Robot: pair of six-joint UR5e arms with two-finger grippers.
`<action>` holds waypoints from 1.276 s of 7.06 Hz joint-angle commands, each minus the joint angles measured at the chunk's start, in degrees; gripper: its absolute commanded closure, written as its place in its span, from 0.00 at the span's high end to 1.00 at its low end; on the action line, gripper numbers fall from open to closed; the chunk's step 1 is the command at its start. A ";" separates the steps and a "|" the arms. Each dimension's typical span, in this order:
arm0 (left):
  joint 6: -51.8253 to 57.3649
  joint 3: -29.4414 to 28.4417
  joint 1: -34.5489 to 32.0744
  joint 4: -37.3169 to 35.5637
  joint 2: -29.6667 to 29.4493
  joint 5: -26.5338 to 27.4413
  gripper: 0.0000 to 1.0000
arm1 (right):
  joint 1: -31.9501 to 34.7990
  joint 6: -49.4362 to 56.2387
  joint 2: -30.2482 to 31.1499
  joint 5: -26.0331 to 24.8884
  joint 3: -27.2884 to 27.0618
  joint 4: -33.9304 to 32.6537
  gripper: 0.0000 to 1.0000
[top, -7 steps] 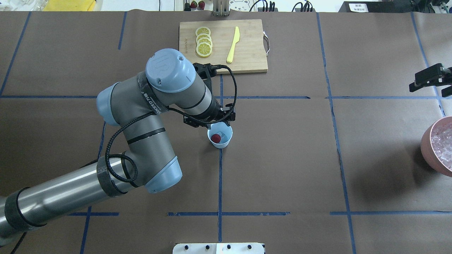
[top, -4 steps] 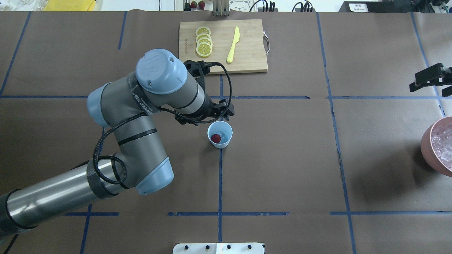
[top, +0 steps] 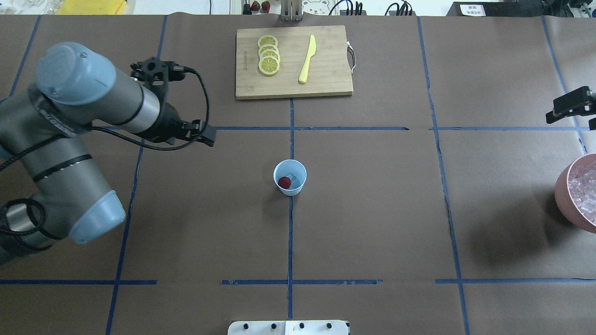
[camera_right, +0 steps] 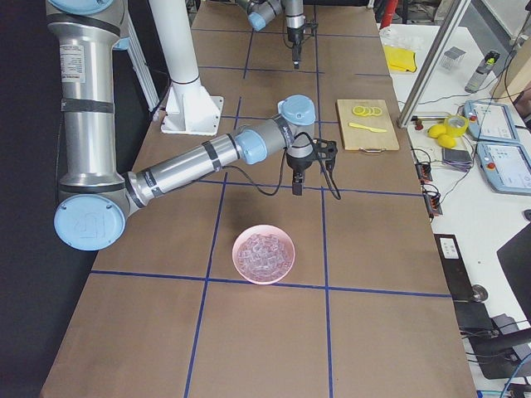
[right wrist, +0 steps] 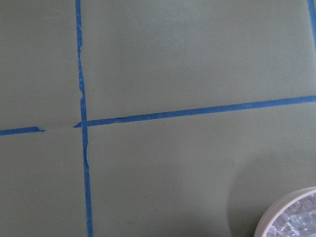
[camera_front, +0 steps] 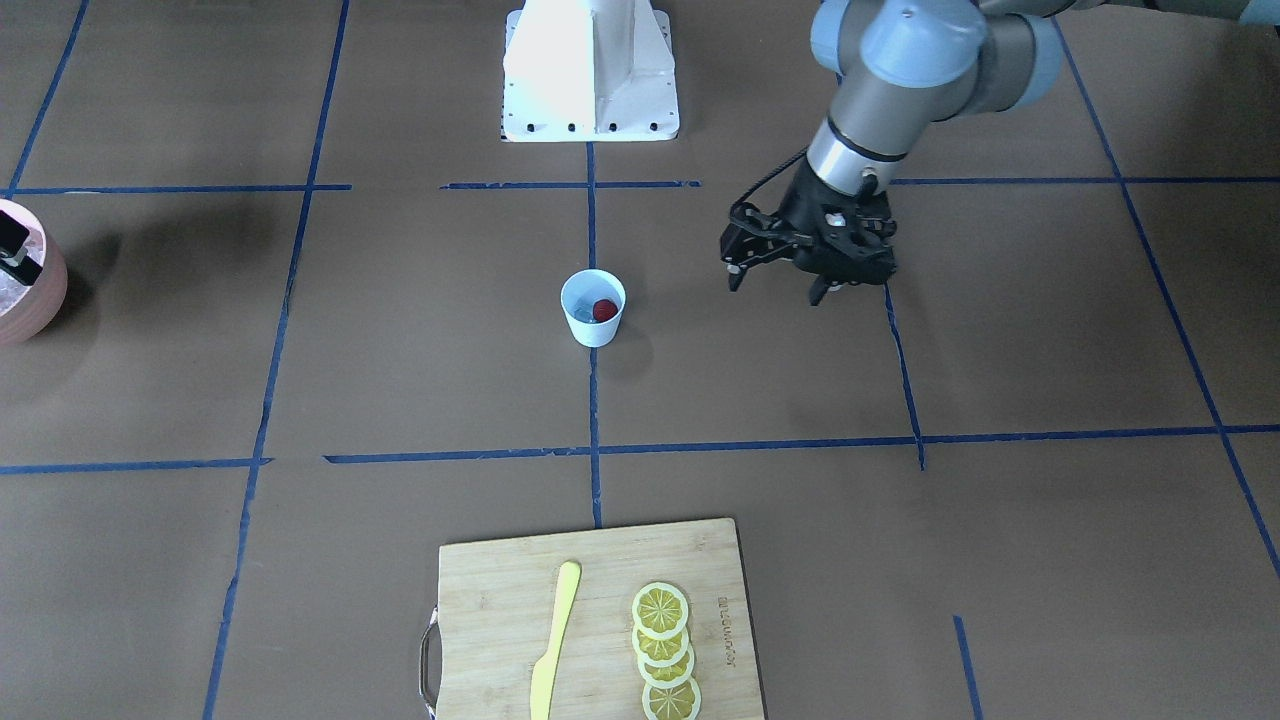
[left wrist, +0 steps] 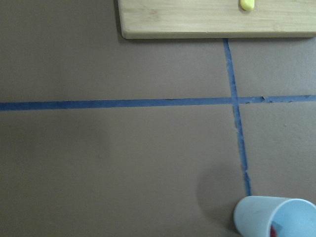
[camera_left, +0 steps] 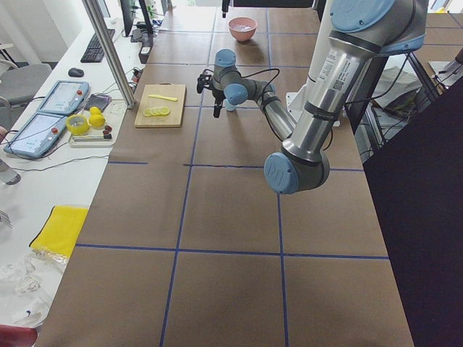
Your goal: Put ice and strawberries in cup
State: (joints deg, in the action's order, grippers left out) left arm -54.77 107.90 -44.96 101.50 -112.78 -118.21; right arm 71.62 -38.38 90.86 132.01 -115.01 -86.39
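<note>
On the brown-papered desk [camera_front: 400, 380], the cup [camera_front: 593, 310] at frame centre holds the strawberry [camera_front: 604, 310] and ice [top: 293, 177]. The left gripper [camera_front: 775, 290], spread open and empty, has pulled away to the upper right, so filling looks done. The right gripper is empty.

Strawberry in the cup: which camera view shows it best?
The overhead exterior view: it looks down into the cup and shows the whole strawberry. The front-facing view shows it too, but smaller. The left wrist view catches only a red sliver at the frame's edge. The other views do not show it.
</note>
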 commanded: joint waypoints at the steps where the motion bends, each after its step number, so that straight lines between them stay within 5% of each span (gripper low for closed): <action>1: 23.79 0.39 -17.09 -0.07 11.66 -13.05 1.00 | 4.38 8.63 1.24 0.70 3.19 -0.10 0.99; 3: 47.97 -5.21 -29.86 -1.81 17.48 -16.88 1.00 | 10.61 17.51 2.30 4.46 8.63 -0.10 0.99; 5: 67.08 -11.18 -39.20 -13.10 18.12 -16.44 1.00 | 16.86 32.15 3.18 4.84 16.52 -0.27 0.99; 7: 72.76 -13.41 -44.50 -22.51 18.64 -16.97 1.00 | 19.17 42.48 2.57 2.22 19.30 -6.47 0.99; 9: 70.60 -9.38 -44.43 -28.52 19.79 -17.23 1.00 | 18.65 42.60 2.21 2.02 19.21 -7.21 0.99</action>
State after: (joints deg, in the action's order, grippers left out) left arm 16.70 96.90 -89.05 76.60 -93.37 -135.24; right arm 90.35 3.48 93.31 134.17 -95.92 -92.77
